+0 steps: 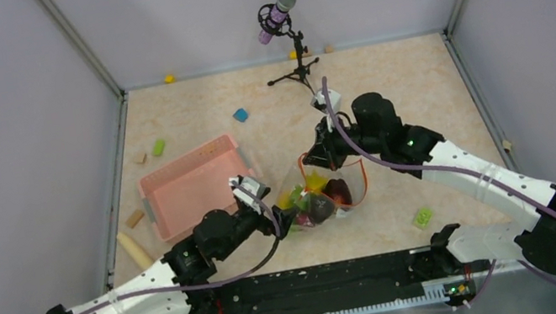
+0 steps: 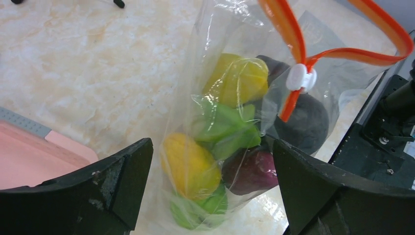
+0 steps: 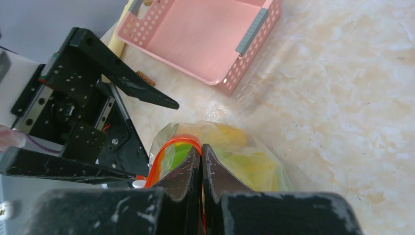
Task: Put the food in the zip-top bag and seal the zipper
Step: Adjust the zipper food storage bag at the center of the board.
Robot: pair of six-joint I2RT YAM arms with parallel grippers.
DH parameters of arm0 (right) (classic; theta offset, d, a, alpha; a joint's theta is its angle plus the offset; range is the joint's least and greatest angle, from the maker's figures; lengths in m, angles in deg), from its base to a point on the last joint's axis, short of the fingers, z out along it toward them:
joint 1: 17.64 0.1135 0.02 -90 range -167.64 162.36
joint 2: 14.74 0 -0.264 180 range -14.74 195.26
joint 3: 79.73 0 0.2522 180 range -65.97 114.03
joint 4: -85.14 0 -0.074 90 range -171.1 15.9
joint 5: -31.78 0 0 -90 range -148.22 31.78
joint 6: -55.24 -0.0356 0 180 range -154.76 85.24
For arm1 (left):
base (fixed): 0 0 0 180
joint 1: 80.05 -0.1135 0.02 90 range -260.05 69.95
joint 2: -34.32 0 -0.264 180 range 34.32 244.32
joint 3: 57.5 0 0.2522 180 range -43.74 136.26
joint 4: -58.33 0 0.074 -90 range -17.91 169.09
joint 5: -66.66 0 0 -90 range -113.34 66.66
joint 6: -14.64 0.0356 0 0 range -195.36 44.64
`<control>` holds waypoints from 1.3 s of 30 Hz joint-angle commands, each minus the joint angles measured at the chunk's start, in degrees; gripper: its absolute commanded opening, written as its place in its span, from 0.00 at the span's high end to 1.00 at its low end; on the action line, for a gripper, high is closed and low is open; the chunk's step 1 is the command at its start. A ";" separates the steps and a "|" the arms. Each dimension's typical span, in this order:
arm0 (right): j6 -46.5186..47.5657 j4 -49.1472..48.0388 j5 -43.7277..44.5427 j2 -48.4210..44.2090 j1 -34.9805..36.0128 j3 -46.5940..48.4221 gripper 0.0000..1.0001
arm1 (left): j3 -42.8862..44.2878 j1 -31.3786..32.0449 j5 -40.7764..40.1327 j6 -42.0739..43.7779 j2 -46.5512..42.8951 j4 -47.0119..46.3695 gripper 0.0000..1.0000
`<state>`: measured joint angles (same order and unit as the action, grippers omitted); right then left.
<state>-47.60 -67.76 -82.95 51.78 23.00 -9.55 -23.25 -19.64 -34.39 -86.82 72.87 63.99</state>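
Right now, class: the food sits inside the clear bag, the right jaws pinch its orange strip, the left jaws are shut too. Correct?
No: the left jaws stand wide open by the bag, per the left wrist view. The rest holds.

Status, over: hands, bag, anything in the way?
Left hand open, straddling zip-top bag. Right hand shut on zipper. Food inside, mouth mostly unzipped. No obstruction seen.
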 commanded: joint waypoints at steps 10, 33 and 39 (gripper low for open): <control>-5.71 -2.12 1.26 -2.97 -0.07 1.71 1.00 | 4.25 -0.01 10.69 10.01 -4.32 0.07 0.08; -7.85 -3.34 -2.71 -5.51 -0.06 -1.17 1.00 | 6.95 0.03 9.71 16.91 2.90 -2.96 0.97; -7.47 -3.42 -1.00 -5.41 -0.11 -2.21 1.00 | 6.74 -0.01 10.39 16.54 2.74 -4.08 1.00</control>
<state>-54.55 -68.37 -84.50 47.91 23.00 -11.21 -18.02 -19.64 -25.21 -70.50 76.43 64.17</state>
